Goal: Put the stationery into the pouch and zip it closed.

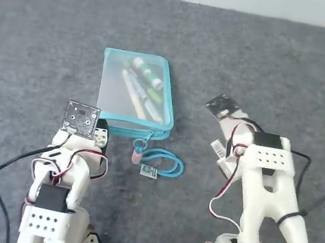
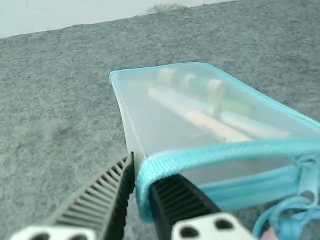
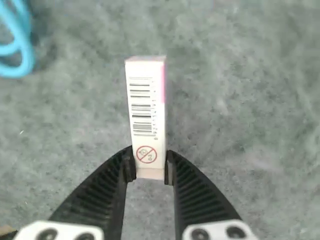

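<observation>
The translucent pouch [image 1: 135, 91] with a teal zip edge lies flat on the grey carpet, with several pens inside [image 2: 210, 115]. My left gripper [image 2: 143, 192] is shut on the pouch's near corner, pinching the teal edge [image 2: 200, 155]; from above it [image 1: 102, 129] sits at the pouch's near-left corner. My right gripper [image 3: 149, 169] is shut on a small white box with a barcode [image 3: 146, 107], held above the carpet to the right of the pouch [image 1: 216, 148].
A teal cord loop [image 1: 165, 162] with a small tag [image 1: 148, 170] and a pink zip pull [image 1: 137, 155] lies just in front of the pouch. The cord also shows to the left of the box [image 3: 17, 42]. Grey carpet [image 1: 271, 71] lies open all around.
</observation>
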